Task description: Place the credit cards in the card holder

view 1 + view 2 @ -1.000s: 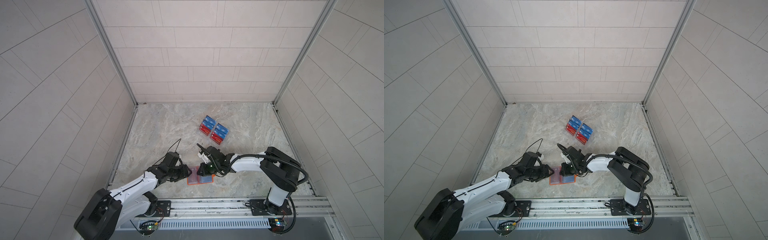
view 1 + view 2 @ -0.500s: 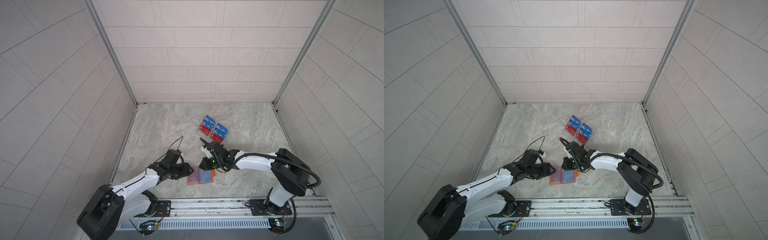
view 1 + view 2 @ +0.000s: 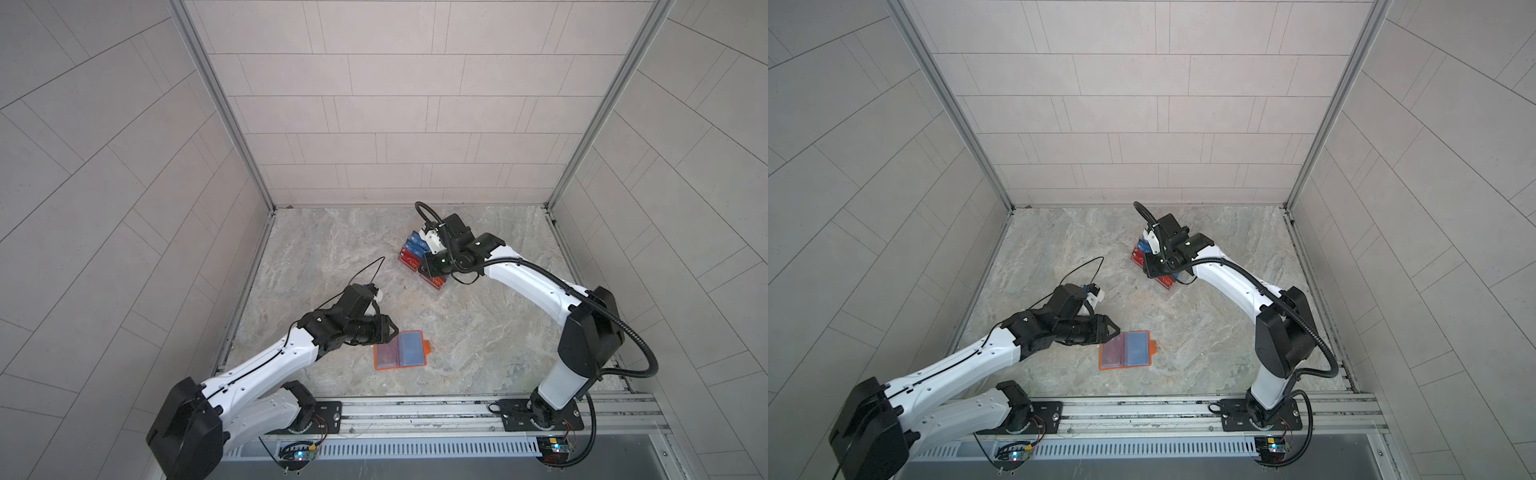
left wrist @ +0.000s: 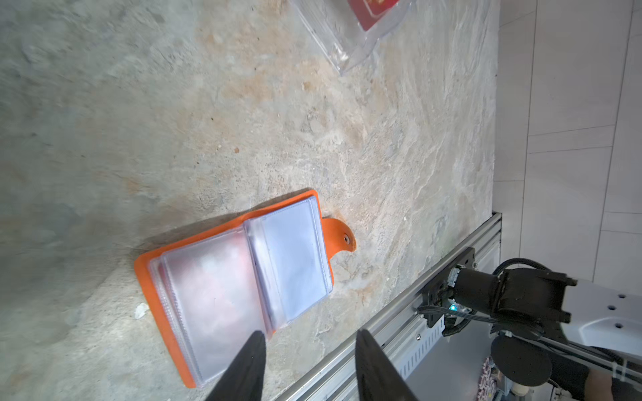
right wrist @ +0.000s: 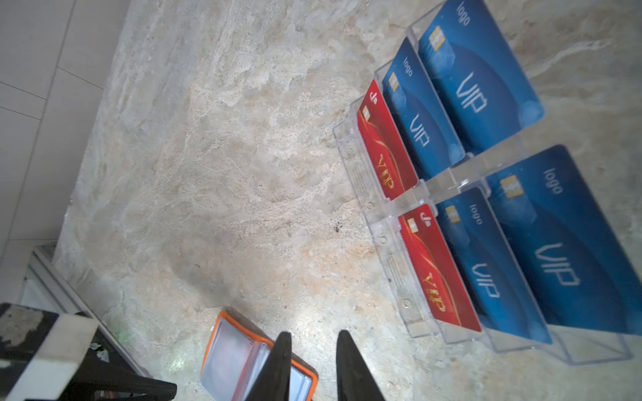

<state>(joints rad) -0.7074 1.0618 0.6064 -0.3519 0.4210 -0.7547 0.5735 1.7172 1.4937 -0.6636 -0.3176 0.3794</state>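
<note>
The card holder (image 3: 400, 350) (image 3: 1128, 350) lies open and flat near the front of the table, orange with clear sleeves. In the left wrist view one page of the card holder (image 4: 236, 277) looks reddish and the other bluish. My left gripper (image 3: 392, 330) (image 3: 1115, 330) (image 4: 311, 335) hovers open and empty at its left edge. Red and blue credit cards (image 3: 413, 249) (image 3: 1140, 249) stand in a clear tiered stand (image 5: 351, 152) at the back. A red card (image 5: 385, 149) sits in front of a blue one (image 5: 479, 80). My right gripper (image 3: 424, 266) (image 3: 1148, 270) (image 5: 314, 334) is over the stand, open, holding nothing.
A metal rail (image 3: 415, 409) (image 4: 451, 257) runs along the front edge of the marble table. Tiled walls close in the left, back and right sides. A thin black cable (image 3: 365, 270) loops above my left wrist.
My right gripper left the card holder, moved back to the card stand and opened a little. My left gripper stayed beside the holder and narrowed slightly.
</note>
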